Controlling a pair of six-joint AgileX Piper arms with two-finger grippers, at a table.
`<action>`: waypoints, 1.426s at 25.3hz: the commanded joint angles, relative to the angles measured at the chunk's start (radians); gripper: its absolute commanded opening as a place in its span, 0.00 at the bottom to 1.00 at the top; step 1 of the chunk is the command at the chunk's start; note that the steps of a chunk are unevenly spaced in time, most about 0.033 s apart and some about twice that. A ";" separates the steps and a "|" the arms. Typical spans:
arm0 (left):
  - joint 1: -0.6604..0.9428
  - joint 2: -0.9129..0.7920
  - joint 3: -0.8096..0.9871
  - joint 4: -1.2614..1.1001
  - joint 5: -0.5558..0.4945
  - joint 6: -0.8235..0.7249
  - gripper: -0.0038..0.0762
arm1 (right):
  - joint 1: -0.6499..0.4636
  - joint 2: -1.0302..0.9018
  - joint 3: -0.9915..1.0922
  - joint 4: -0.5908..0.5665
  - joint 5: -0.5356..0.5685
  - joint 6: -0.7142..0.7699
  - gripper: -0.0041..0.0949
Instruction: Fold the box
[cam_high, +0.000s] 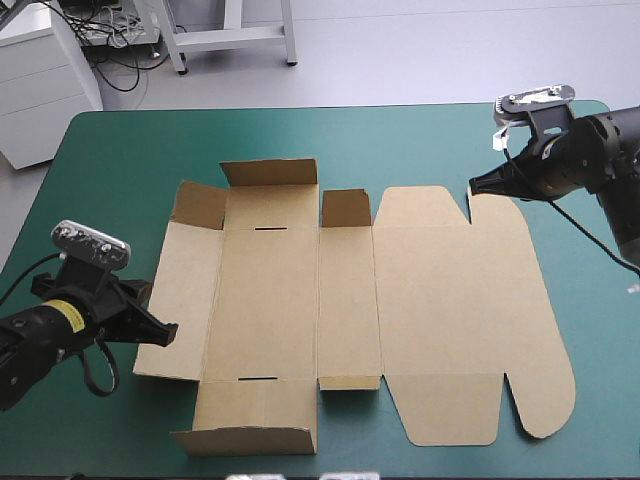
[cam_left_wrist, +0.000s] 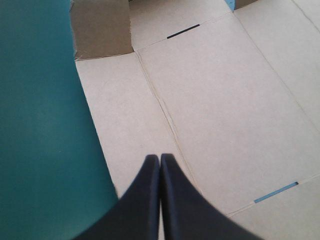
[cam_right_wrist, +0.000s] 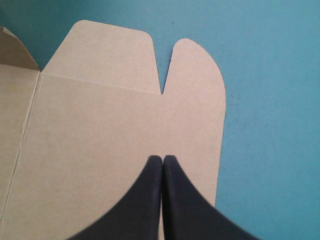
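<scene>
Brown board, the box lies almost flat in the middle of the worktop. Only some left-end flaps tilt up and no wall is tucked, so nearly all the folding remains. The left gripper is at the box's left edge and the right gripper at its far right corner, both pinched closed and empty.

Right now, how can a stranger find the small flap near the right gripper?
A brown box lies spread on the teal-green table. At its far right corner, by the right gripper, sits the flap. It is narrow and rounded like an ear, while the wide flap beside it has a straighter edge.
</scene>
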 joint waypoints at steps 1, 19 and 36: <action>0.002 0.080 -0.104 0.028 0.013 -0.012 0.01 | -0.007 -0.063 0.037 0.002 0.003 0.001 0.02; 0.297 0.421 -0.494 -0.621 0.249 0.344 0.04 | -0.007 -0.436 0.557 0.002 -0.117 0.049 0.02; 0.808 0.425 -0.383 -0.707 0.251 0.430 0.04 | -0.007 -0.459 0.557 -0.005 -0.114 0.049 0.02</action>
